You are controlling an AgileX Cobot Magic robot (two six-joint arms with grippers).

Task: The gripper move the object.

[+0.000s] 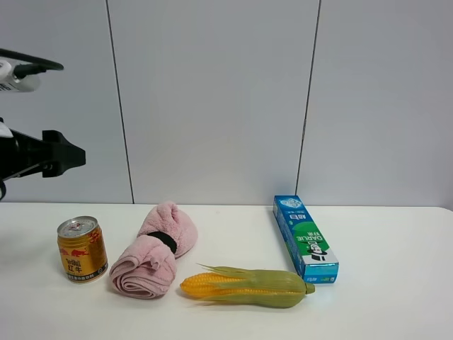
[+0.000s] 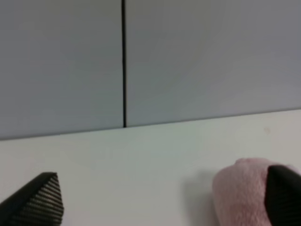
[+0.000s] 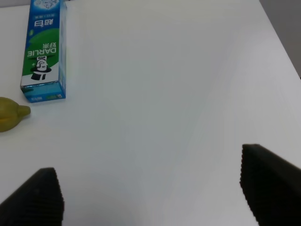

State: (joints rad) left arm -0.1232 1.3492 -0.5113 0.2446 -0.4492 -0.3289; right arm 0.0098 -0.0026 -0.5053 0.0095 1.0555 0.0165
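2 grippers, both spread wide and empty: left gripper (image 2: 164,201) hangs above the upright Red Bull can (image 1: 82,249), which stands below it beside a rolled pink towel (image 1: 152,252); right gripper (image 3: 151,194) well apart.

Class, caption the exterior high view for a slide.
Left gripper hangs high, left of the gold can; pink towel, corn cob and toothpaste box lie alongside.

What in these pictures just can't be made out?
- Left hand: left wrist view shows only its two tips; high view's edge cuts its arm.
- Right hand: tips only in its wrist view; absent from the high view.
- Can: small print too small; neither wrist view shows it.
- Corn: right wrist view's edge cuts off all but one end.
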